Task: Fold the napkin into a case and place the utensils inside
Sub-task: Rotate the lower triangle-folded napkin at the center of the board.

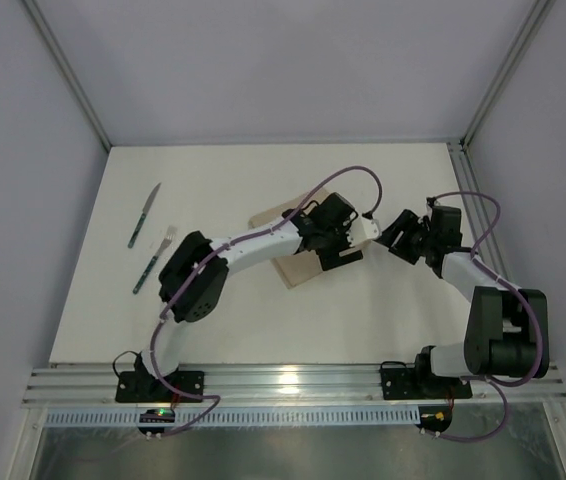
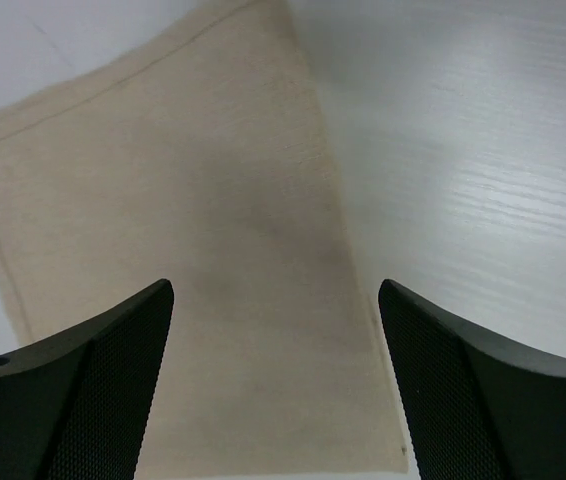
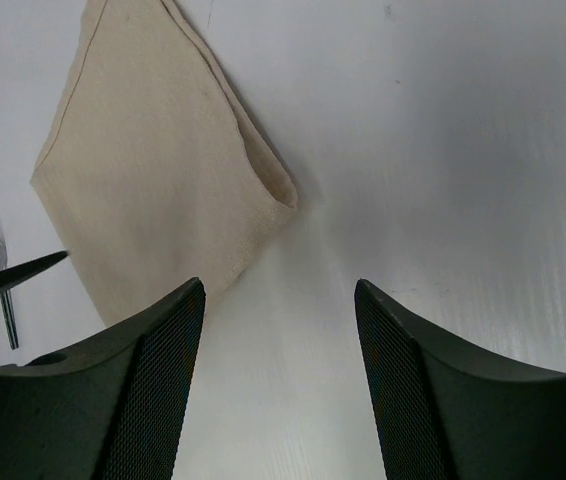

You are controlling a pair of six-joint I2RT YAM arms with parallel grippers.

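The beige napkin [image 1: 291,268] lies folded flat on the white table, mostly hidden under my left wrist in the top view. My left gripper [image 1: 341,254] is open just above it; in the left wrist view the cloth [image 2: 183,220] fills the space between the fingers [image 2: 275,290]. My right gripper [image 1: 384,237] is open and empty over bare table just right of the napkin's folded edge [image 3: 153,190], jaws apart [image 3: 279,285]. The knife [image 1: 144,215] and the fork [image 1: 153,260], with teal handles, lie side by side at the far left, away from both grippers.
The white table [image 1: 263,330] ends in a metal rail along the near edge [image 1: 293,385]. Grey walls and frame posts close in the back and sides. Both arms meet over the table's middle right, their wrists close together.
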